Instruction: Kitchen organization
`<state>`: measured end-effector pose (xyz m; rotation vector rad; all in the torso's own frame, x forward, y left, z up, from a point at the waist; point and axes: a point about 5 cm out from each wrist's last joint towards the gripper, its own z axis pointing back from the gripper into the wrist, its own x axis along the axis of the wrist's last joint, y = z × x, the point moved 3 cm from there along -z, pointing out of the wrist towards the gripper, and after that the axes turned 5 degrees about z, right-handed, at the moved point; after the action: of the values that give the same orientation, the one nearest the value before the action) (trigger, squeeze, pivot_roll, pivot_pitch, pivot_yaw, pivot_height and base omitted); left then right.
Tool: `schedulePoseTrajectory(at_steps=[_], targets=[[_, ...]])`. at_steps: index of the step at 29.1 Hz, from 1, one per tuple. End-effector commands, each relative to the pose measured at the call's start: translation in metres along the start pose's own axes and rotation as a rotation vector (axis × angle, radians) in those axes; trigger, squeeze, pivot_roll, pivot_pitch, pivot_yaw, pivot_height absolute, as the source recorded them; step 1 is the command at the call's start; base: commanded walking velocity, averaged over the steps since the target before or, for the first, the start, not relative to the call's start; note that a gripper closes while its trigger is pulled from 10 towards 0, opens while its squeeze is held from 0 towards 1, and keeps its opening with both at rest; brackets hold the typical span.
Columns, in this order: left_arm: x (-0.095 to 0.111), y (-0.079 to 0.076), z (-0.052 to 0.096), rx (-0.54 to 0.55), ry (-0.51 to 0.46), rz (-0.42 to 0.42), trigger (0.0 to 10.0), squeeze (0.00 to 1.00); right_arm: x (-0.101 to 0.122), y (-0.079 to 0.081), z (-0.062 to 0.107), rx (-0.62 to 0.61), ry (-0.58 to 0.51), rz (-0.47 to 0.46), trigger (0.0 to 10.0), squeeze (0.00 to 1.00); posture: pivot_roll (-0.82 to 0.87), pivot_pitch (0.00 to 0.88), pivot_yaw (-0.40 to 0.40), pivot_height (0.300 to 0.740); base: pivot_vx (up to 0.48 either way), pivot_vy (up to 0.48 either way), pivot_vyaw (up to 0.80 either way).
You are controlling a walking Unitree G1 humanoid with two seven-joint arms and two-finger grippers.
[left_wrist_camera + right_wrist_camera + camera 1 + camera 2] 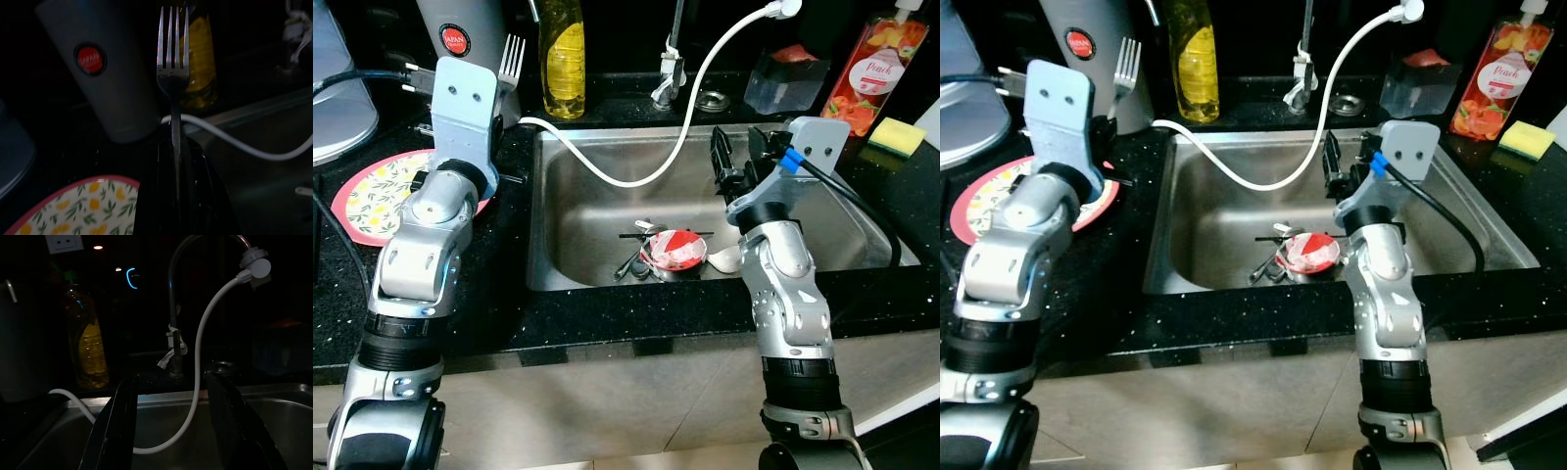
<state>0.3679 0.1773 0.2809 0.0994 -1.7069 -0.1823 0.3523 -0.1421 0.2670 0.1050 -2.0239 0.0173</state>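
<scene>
My left gripper is shut on the handle of a silver fork, held upright with its tines up. It sits over the black counter between a floral plate with a red rim and the sink. In the sink's basin lie a red-and-white bowl, a white spoon and some dark utensils. My right gripper hangs open above the right side of the basin, nothing between its fingers, pointing toward the faucet.
A white hose loops from the faucet head across the basin to the counter. A yellow soap bottle and a grey canister stand behind the fork. A clear box, a peach bottle and a yellow sponge sit at back right.
</scene>
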Motion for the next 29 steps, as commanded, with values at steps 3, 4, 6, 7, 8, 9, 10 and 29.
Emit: schedulePoseTrajectory(at_steps=[3,4,6,7,8,9,10,29], targets=[[-0.006,0.000,-0.007,0.004,0.032,-0.016,10.0,0.00,0.000,0.003,-0.002,0.019,-0.006,-0.002,10.0,0.00,0.21,0.000,-0.008,0.740,0.000,0.000,0.00],[-0.006,0.000,-0.007,0.004,0.032,-0.016,10.0,0.00,0.000,0.003,-0.002,0.019,-0.006,-0.002,10.0,0.00,0.21,0.000,-0.008,0.740,0.000,0.000,0.00],[-0.017,-0.004,-0.015,-0.014,0.107,0.004,10.0,0.00,0.001,0.004,-0.004,0.022,-0.008,-0.003,10.0,0.00,0.21,0.000,-0.015,0.740,0.000,0.000,0.00],[-0.019,-0.005,-0.017,-0.019,0.126,0.010,10.0,0.00,0.002,0.005,-0.004,0.025,-0.009,-0.004,10.0,0.00,0.21,0.000,-0.015,0.740,0.000,0.000,0.00],[-0.021,-0.008,-0.020,-0.032,0.142,0.008,10.0,0.00,0.003,0.005,-0.005,0.029,-0.011,-0.003,10.0,0.00,0.21,0.000,-0.016,0.740,0.000,0.000,0.00],[-0.022,-0.009,-0.022,-0.041,0.152,0.006,10.0,0.00,0.003,0.005,-0.005,0.032,-0.012,-0.002,10.0,0.00,0.21,0.000,-0.016,0.740,0.000,0.000,0.00],[-0.022,-0.010,-0.024,-0.050,0.154,-0.002,10.0,0.00,0.003,0.005,-0.004,0.032,-0.011,-0.001,10.0,0.00,0.21,0.000,-0.020,0.740,0.000,0.000,0.00],[0.002,-0.008,-0.044,-0.080,-0.017,-0.078,10.0,0.00,0.004,0.008,-0.002,0.041,-0.005,-0.001,10.0,0.00,0.20,0.034,-0.029,0.740,0.000,0.000,0.00]])
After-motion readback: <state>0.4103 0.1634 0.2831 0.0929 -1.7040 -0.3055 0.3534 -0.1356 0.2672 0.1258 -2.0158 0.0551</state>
